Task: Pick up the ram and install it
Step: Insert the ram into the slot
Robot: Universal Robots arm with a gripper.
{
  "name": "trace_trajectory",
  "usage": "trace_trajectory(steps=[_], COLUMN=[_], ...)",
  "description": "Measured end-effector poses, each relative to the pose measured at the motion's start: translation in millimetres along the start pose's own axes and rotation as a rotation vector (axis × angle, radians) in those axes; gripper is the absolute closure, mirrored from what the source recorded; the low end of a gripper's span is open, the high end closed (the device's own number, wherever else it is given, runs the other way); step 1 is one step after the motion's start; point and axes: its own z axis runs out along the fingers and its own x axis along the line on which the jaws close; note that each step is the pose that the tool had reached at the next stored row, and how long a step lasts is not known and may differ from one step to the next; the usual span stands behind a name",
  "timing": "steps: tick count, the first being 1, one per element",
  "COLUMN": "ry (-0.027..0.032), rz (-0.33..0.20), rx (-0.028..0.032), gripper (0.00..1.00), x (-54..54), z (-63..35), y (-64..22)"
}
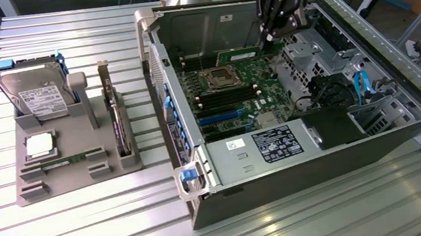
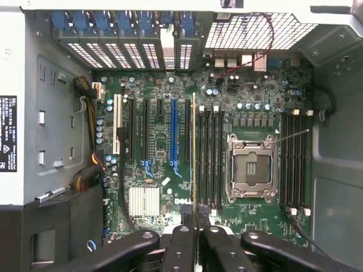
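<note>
My gripper hangs inside the open computer case, shut on one end of the ram, a thin green strip held level above the motherboard. In the wrist view the ram shows edge-on as a thin line running away from the gripper. It lies beside the black memory slots, on the side away from the empty processor socket. A second ram strip lies in the grey holder at the exterior view's left.
The grey holder also carries a hard drive, a square silver processor and a dark expansion card. Another bank of memory slots lies beyond the socket. Cables and a silver-grey power supply crowd the case.
</note>
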Motion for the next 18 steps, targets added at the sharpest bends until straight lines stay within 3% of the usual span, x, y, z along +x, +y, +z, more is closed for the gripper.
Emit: trace_trajectory(steps=[18], ry=[0.0001], rz=[0.000], rx=[0.0000], gripper=[0.88], x=[-10.6], z=[1.8], y=[-0.2])
